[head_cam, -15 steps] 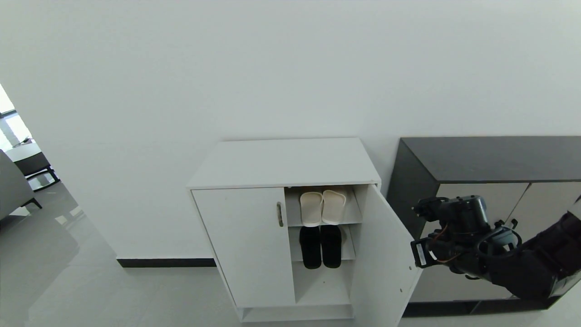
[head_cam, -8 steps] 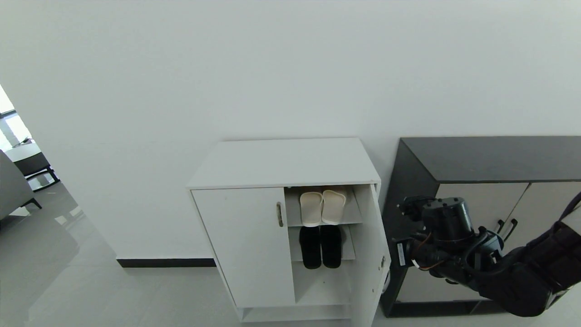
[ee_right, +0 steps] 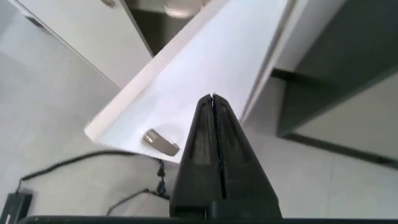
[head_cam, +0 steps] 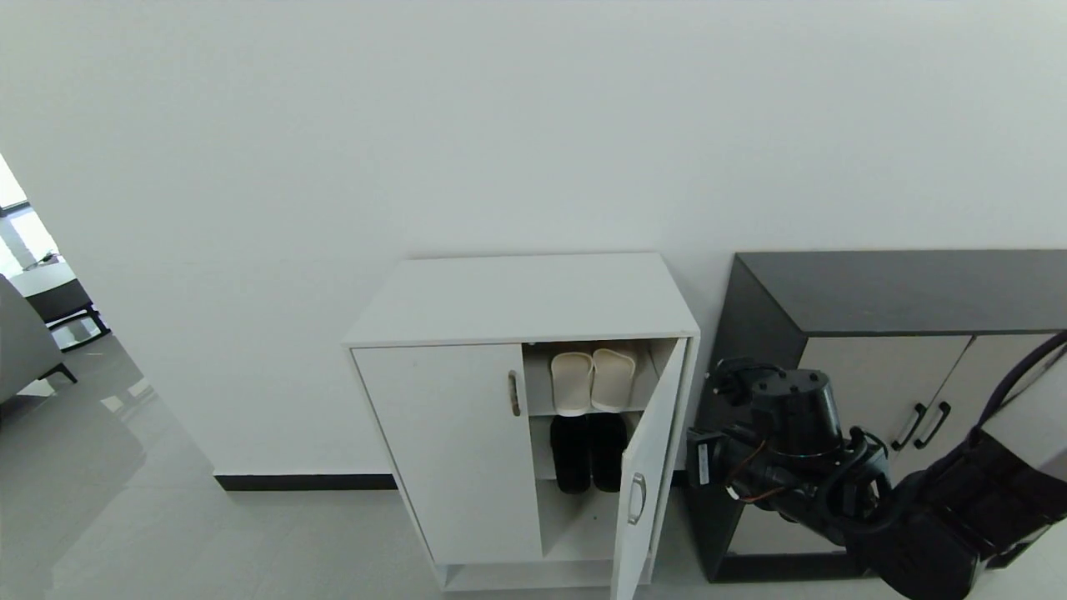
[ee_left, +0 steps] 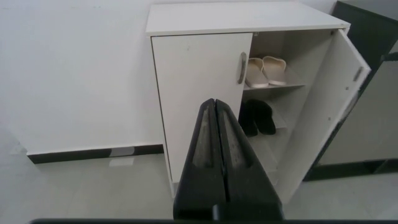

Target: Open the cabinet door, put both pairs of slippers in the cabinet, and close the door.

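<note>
The white cabinet stands against the wall, and both pairs are already inside it: the white slippers on the upper shelf and the black slippers on the shelf below. Only the closing is left, we judge. The right door stood wide open a second ago, its inner face turned to us. It has since swung well inward, so that its outer face and handle now show and its edge begins to cover the right end of the shelves. The left door is shut. The door is perhaps halfway home, and a further push along the same arc should seat it. The right arm has followed the door in from the dark sideboard, and its wrist now sits low, just beside the door's outer face. The right hand has its fingers pressed together, and its tip lies over the door panel above the handle. We cannot tell whether it touches. The left hand, fingers also together and holding nothing, is held back from the cabinet front, pointing at the left door.
</note>
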`<state>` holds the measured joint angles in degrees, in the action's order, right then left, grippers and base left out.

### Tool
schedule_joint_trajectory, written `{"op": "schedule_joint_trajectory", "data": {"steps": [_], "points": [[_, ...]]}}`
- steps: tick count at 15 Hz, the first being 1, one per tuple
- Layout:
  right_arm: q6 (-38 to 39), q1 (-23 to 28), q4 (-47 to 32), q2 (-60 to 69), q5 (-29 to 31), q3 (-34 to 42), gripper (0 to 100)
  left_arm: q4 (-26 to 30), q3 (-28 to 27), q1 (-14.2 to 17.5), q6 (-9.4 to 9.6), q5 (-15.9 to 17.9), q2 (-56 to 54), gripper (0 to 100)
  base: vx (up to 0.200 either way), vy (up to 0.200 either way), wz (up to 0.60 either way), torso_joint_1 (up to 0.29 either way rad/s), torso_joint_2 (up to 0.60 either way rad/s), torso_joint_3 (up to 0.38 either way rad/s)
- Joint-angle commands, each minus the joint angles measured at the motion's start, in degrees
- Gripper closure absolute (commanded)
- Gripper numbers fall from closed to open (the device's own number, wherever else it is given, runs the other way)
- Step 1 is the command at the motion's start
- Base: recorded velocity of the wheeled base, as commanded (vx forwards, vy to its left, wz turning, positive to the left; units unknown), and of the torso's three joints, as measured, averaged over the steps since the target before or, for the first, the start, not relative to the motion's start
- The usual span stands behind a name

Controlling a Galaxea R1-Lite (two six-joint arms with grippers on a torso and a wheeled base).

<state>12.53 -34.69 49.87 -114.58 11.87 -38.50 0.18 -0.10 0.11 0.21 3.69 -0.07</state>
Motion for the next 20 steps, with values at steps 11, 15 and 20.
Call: {"op": "schedule_joint_trajectory", "data": {"steps": [11,15,20], "points": [[-1.46,-4.68,40.13,-14.62,-1.15,8.44,100,-0.01,0.01,0.07,0.06,0.00,0.07,100,0.000,0.000,0.00,0.000,0.00,0.000],[-1.72,-5.30,40.13,-14.71,-3.35,10.11,100,-0.01,0.01,0.07,0.06,0.00,0.07,100,0.050,0.000,0.00,0.003,0.00,0.001],[-2.07,-5.82,40.13,-15.50,-3.44,10.55,100,-0.01,0.01,0.07,0.06,0.00,0.07,100,0.200,0.000,0.00,0.002,0.00,0.003]]}}
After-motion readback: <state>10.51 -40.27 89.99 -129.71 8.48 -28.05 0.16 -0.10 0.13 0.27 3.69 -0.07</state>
